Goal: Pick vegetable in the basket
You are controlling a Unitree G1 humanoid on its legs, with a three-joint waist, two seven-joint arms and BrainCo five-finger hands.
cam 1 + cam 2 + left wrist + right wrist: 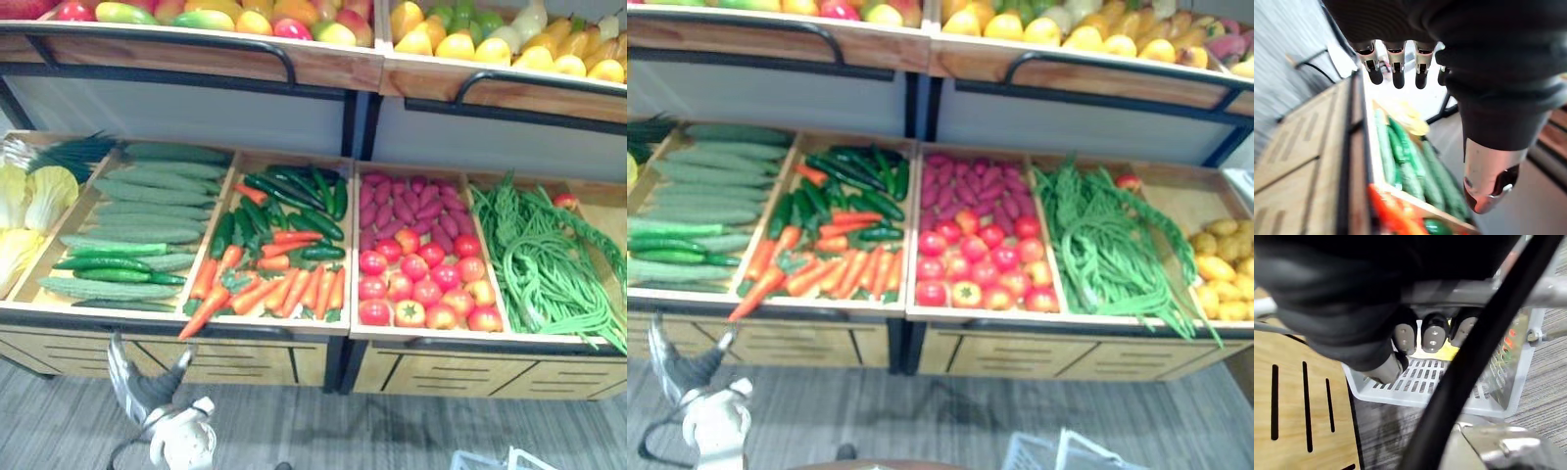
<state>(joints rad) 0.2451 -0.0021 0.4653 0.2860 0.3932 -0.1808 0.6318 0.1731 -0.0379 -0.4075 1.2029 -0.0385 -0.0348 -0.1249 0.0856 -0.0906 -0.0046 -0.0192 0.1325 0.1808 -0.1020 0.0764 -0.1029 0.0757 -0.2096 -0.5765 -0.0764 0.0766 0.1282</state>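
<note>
Nearest me, my left hand (pixel 142 390) hung at seven o'clock below the wooden stand (pixel 245 364), fingers straight and spread, thumb apart, holding nothing. From nine o'clock round to three the vegetables lay in their crates on the stand, none of them in either hand: cucumbers (pixel 137 211), then carrots (pixel 284 286) among dark green peppers (pixel 294 191), then tomatoes (pixel 421 284), then long beans (pixel 549 264). At five o'clock my right hand (pixel 1352 308) had its fingers curled round the handle of the white basket (pixel 1415 382), close beside the stand's wooden front.
</note>
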